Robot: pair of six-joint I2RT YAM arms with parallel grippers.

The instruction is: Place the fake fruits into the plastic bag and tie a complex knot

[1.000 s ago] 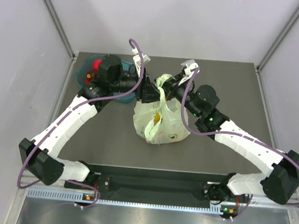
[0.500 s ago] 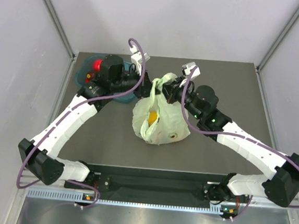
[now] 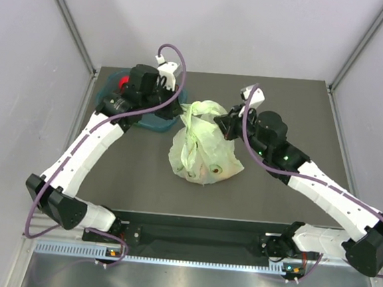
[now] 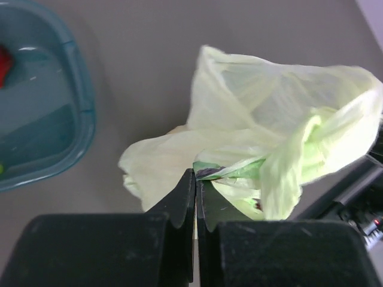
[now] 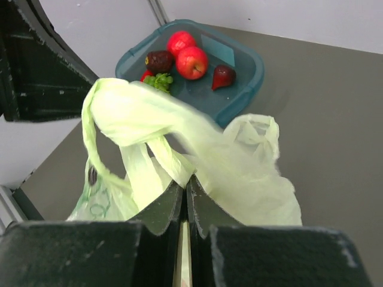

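The pale green plastic bag (image 3: 204,155) sits mid-table, bulging, with dim shapes of fruits showing through its film. Its handles (image 3: 195,111) are bunched and stretched between my two grippers; I cannot make out a finished knot. My left gripper (image 3: 176,110) is shut, with a strand of the bag (image 4: 239,169) pinched at its tips (image 4: 195,174). My right gripper (image 3: 225,123) is shut on a twisted handle strand (image 5: 173,161), which meets its tips (image 5: 184,182). More fake fruits lie in the teal tray: two red ones (image 5: 191,61), a dark one (image 5: 158,60) and a small red one (image 5: 222,76).
The teal tray (image 3: 111,99) stands at the back left of the table, under my left arm; it also shows in the left wrist view (image 4: 81,119) and the right wrist view (image 5: 248,63). Grey walls close in the table's sides and back.
Both grippers have drawn apart, the left going left and the right going right, pulling the bag's handles outward. The bag top has spread and flattened.
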